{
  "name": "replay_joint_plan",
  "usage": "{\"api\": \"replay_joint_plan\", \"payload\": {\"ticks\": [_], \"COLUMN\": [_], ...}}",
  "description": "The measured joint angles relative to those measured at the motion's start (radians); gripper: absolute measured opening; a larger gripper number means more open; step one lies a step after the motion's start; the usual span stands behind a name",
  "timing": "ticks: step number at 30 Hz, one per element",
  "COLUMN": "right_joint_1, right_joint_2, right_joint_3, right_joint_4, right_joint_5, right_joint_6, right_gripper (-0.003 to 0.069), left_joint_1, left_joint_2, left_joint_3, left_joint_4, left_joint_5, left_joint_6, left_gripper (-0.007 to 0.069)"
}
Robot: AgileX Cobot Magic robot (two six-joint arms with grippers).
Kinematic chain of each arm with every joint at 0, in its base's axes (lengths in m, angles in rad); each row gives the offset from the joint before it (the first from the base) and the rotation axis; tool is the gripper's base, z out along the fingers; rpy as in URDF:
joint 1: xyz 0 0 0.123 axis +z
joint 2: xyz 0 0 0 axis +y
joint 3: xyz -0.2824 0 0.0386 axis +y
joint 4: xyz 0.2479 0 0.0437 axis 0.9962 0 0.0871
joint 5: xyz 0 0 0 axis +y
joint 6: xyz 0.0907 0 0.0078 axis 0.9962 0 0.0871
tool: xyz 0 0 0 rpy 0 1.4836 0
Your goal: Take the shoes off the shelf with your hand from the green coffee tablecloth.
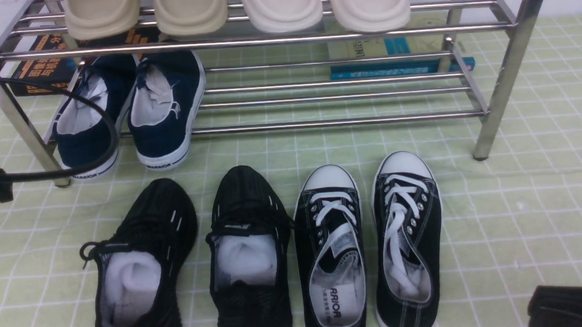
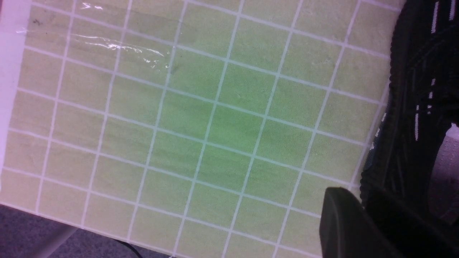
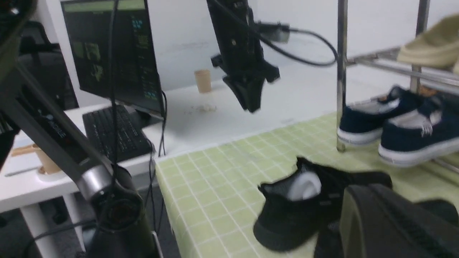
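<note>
The all-black knit sneakers [image 1: 246, 255] rest on the pale green gridded cloth [image 1: 537, 210]; the left end effector [image 2: 358, 222] appears empty, narrow, the right end effector [image 3: 380, 222] closed.

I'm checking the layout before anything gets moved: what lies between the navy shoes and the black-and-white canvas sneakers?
In the front view, the pair of all-black knit sneakers lies between the navy shoes and the canvas sneakers.

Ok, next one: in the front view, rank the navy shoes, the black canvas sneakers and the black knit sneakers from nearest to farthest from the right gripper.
From the right gripper:
1. black canvas sneakers, right pair on the cloth
2. black knit sneakers, left pair there
3. navy shoes, rack's left
</note>
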Motion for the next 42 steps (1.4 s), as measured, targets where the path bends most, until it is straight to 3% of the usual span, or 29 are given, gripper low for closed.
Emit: {"api": "replay_joint_plan", "payload": {"ticks": [4,12,15,16,18,23,29,42], "right_joint_1": [-0.092,-0.415,-0.586,-0.596,-0.734,-0.904,-1.014,-1.185], "right_joint_2": [-0.001,-0.103,-0.208,-0.214,-0.303,-0.406,-0.465,-0.502], "right_joint_3": [0.000,0.114,0.249,0.256,0.351,0.458,0.460,0.459], "right_joint_4": [0.005,0.014,0.038,0.039,0.045,0.047,0.086,0.129], "right_joint_5": [0.075,0.107,0.116,0.117,0.153,0.252,0.342,0.348], "right_joint_6": [0.000,0.000,0.000,0.000,0.000,0.000,0.000,0.000], "right_gripper": [0.0012,0.0021,0.0027,0.0027,0.0029,0.0035,0.0043,0.0059], "left_joint_1": [0.000,0.000,0.000,0.000,0.000,0.000,0.000,0.000], "left_joint_2": [0.000,0.000,0.000,0.000,0.000,0.000,0.000,-0.078], "left_joint_3": [0.000,0.000,0.000,0.000,0.000,0.000,0.000,0.000], "left_joint_4": [0.000,0.002,0.002,0.002,0.002,0.002,0.002,-0.002], "left_joint_5": [0.000,0.000,0.000,0.000,0.000,0.000,0.000,0.000], "left_joint_6": [0.000,0.000,0.000,0.000,0.000,0.000,0.000,0.000], "left_gripper": [0.0132,0.0141,0.0143,0.0144,0.0146,0.0150,0.0159,0.0160]}}
